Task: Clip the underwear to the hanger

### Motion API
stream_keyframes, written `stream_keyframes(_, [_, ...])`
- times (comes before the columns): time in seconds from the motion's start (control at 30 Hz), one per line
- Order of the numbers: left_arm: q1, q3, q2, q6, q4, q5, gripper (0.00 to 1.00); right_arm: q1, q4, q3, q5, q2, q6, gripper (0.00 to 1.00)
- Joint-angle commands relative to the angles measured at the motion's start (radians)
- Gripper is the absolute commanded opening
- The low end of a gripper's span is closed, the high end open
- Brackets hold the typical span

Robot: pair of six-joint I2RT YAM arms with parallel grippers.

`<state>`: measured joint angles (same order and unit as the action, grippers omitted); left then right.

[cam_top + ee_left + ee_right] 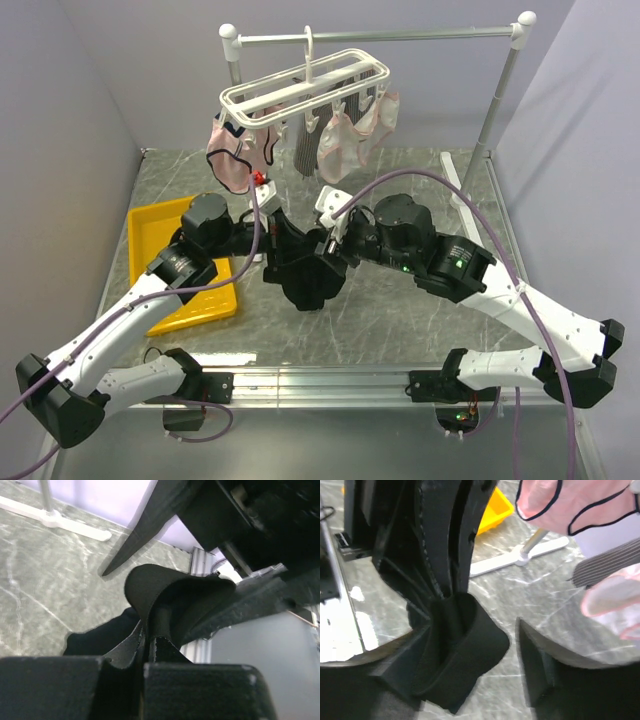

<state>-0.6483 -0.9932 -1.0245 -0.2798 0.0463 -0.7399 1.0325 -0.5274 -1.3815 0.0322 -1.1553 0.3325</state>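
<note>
One black underwear brief (305, 280) is bunched between the two arms at the middle of the grey marbled table (400, 320), well below and in front of the hanger; whether its lower edge touches the tabletop cannot be told. The left gripper (149, 645) has its two fingers pressed narrowly together on a folded edge of the fabric, which loops up above them in the left wrist view. The right gripper (470, 645) stands wide, its two fingers (537, 665) on either side of the same fold, with a clear gap on one side. One white plastic hanger (305, 85) hangs tilted by its hook from the single grey metal rail stand (400, 35) at the back. Pieces of pale pink underwear (232, 160) dangle from its clips, only the left one dark-trimmed, with one grey striped garment (305, 150) between them. One yellow tray (160, 225) lies on the table's left side, partly under the left arm.
</note>
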Motion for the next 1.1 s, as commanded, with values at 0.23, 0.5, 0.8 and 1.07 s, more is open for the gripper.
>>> stream_keyframes(0.23, [0.024, -0.024, 0.03, -0.01, -0.049, -0.062, 0.0, -0.087, 0.089, -0.039, 0.001, 0.022, 0.085, 0.16])
stream_keyframes(0.5, [0.022, -0.028, 0.015, 0.034, 0.012, -0.085, 0.0, -0.107, 0.078, -0.1, 0.081, 0.009, 0.073, 0.0])
stream_keyframes(0.8, [0.053, -0.028, 0.041, -0.007, -0.023, -0.062, 0.0, -0.166, 0.041, -0.159, 0.234, -0.043, -0.001, 0.03])
stream_keyframes(1.07, [0.068, -0.159, -0.058, 0.062, 0.132, -0.082, 0.0, -0.101, 0.085, 0.018, 0.112, 0.038, 0.209, 0.91])
